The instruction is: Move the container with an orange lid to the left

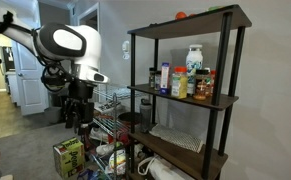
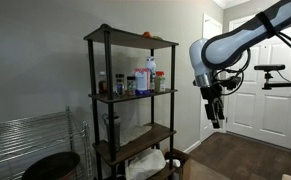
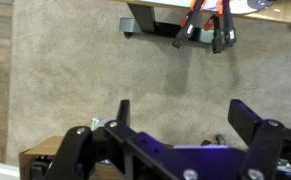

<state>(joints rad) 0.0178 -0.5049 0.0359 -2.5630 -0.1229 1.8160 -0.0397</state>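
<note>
Wrist view: our gripper point(image 3: 185, 118) has its jaws spread and empty, well off the shelf rack point(image 1: 185, 20). The container with an orange lid point(image 1: 179, 84) stands on the rack's middle tier. We judge approach pending; next, reach in.

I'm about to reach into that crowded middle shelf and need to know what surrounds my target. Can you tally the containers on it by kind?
container with an orange lid: 1
big white jar: 1
red-labelled bottles: 2
slim white, blue and red box: 1
dark bottles: 2
Total: 7, as far as these small views show; anything hidden behind them is not counted.
</note>
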